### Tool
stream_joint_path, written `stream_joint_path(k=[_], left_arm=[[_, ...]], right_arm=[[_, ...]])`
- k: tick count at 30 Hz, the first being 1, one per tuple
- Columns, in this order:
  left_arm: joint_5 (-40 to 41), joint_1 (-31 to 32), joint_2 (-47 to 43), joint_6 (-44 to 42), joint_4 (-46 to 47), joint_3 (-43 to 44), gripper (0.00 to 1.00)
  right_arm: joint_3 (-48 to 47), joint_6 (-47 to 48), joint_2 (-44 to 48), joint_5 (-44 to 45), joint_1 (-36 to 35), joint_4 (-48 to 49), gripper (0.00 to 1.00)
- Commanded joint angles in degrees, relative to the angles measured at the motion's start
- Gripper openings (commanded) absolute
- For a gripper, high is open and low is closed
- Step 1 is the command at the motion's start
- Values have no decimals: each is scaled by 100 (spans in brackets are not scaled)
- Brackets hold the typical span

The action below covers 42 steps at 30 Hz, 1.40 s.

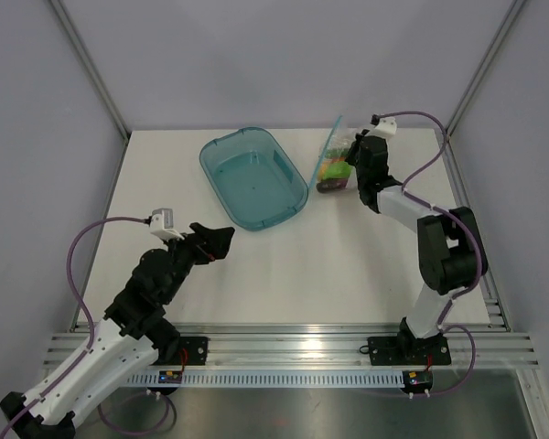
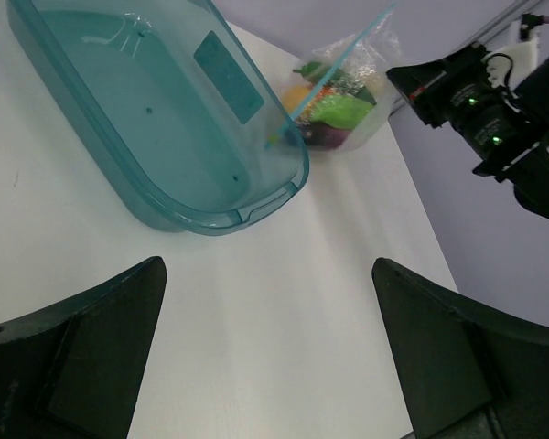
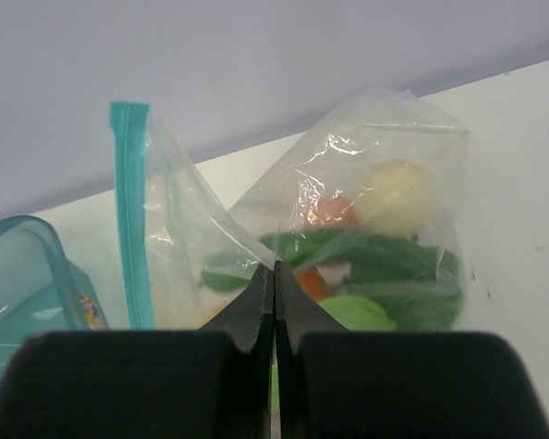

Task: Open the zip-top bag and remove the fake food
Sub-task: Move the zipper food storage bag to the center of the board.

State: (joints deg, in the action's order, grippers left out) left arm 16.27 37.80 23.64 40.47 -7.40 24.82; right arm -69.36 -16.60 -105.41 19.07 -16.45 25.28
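The clear zip-top bag (image 1: 333, 161) stands at the far right of the table, its teal zip strip (image 3: 128, 210) running upward on the left side. Inside it lies the fake food (image 3: 395, 196): a yellow lemon, an orange-red piece and green vegetables. My right gripper (image 3: 274, 271) is shut, its tips pinching a fold of the bag's plastic film just in front of the food. From the left wrist view, the bag (image 2: 346, 93) shows beyond the tub. My left gripper (image 2: 267, 267) hangs open over bare table, near the left front, far from the bag.
A rigid translucent teal tub (image 1: 253, 178) with nothing in it sits at the table's far middle, just left of the bag. Grey walls close in the back and sides. The aluminium rail runs along the near edge.
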Motion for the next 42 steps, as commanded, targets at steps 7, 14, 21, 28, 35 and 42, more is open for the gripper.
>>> stream_joint_path(k=[7, 14, 21, 28, 35, 42], left_arm=[[-318, 26, 282, -373, 195, 401, 99], [-616, 26, 237, -733, 598, 269, 99], [-1476, 34, 1220, -926, 2522, -390, 99], [-1953, 332, 2478, -1541, 3191, 48, 99], [-1654, 781, 3041, -2078, 3130, 392, 99], [-1311, 790, 2927, -2113, 2973, 383, 99]], right_arm=[[2713, -782, 2214, 132, -8, 1092, 0], [4096, -898, 3798, -17, -174, 1111, 0], [4396, -906, 4993, -210, -622, 418, 0], [4230, -915, 5530, -570, -772, -224, 0], [4019, -898, 5890, -1124, -834, -742, 0], [3562, -836, 5865, -2072, -843, -1437, 0]])
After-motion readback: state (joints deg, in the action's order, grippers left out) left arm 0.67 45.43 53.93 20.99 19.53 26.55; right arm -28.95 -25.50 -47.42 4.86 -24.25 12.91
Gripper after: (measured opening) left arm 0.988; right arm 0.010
